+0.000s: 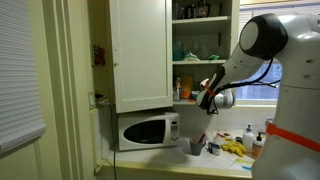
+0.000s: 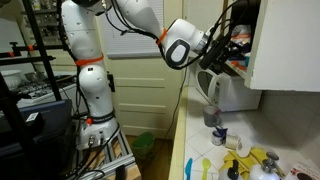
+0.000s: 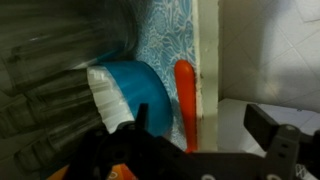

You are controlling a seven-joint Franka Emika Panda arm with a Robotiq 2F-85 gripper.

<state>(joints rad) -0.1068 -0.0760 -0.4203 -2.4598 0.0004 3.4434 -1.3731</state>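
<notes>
Blue bowl [image 3: 142, 85] inside the open cabinet [image 1: 140, 55], close beside an orange utensil [image 3: 186, 100]; just ahead of the hand [image 3: 200, 135], fingers spread wide apart, gripping nothing.

Blue bowl [image 3: 145, 90] & orange utensil [image 3: 186, 100] – smooth glossy plastic; cabinet frame [image 3: 207, 50] – matt cream paint, prob. wood.

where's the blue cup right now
In the wrist view, the blue cup sits in the cupboard just ahead of the open gripper, between a clear glass and an orange handle.
</notes>
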